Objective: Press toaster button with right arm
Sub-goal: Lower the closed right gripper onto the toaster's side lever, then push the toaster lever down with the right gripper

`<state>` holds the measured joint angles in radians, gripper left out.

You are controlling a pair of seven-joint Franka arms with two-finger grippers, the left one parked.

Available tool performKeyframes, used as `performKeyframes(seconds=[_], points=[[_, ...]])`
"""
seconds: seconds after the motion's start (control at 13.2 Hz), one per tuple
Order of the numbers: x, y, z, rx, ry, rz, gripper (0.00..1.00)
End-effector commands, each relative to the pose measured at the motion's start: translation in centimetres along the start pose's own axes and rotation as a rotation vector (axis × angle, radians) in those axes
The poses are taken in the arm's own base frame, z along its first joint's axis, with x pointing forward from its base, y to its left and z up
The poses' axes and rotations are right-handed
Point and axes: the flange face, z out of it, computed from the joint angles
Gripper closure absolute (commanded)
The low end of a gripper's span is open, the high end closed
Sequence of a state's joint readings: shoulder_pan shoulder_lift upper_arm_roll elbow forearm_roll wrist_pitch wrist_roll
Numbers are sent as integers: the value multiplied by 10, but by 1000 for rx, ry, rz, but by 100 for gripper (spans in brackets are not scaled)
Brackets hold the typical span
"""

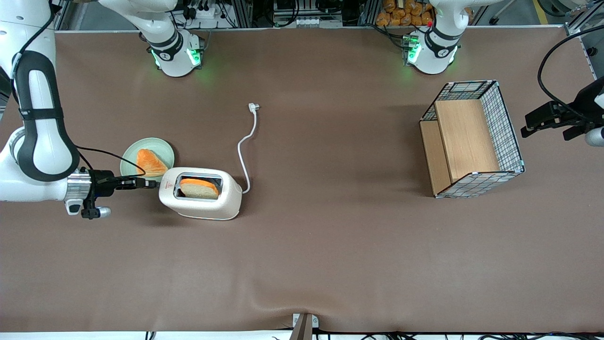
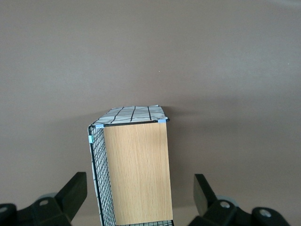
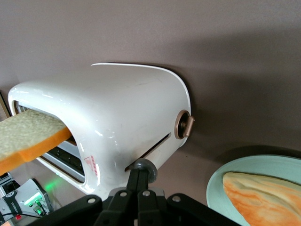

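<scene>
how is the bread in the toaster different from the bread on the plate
The slice in the toaster stands on edge in the slot, half sunk; the slice on the plate lies flat on the green plate. The toaster slice is nearer the front camera. Both have orange crusts. The gripper, shut, touches the toaster button.

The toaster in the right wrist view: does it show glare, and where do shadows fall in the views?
Right wrist view: soft white highlights on the glossy toaster, none hiding the toaster button, where the gripper sits shut. Front view: a faint shadow on the table beside the toaster; green lights glow at the arm bases. Left wrist view: a dim shadow beside the basket.
</scene>
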<state>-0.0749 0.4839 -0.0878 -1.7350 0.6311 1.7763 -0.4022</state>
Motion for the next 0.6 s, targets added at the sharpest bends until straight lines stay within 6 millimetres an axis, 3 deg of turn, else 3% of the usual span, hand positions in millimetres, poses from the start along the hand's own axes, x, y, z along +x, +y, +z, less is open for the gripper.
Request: performKeyframes(seconds=[0.0,0.23,0.53], points=[[5,0,0,29,7,-15,100],[4,3,4,29,-1,-14,100],[6,25,16,40,-16,-39,100]])
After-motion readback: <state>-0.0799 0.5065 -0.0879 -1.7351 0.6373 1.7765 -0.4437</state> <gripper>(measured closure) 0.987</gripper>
